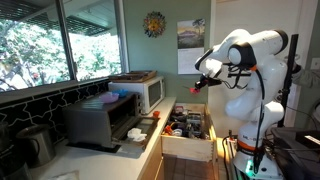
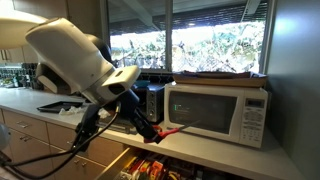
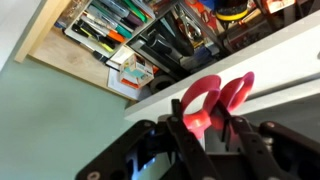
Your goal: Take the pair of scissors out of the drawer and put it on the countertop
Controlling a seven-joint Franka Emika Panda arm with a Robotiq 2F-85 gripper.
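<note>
The end effector pinches the red scissors. It should lay them flat on the tabletop, then let go.

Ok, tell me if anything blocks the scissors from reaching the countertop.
Nothing visible does. The gripper holds the scissors by the red handles, above the drawer, and a bare strip of countertop lies in front of the microwave.

Nothing readable is showing anywhere; the wall poster, upper middle of the frame, is appearing too blurred.
</note>
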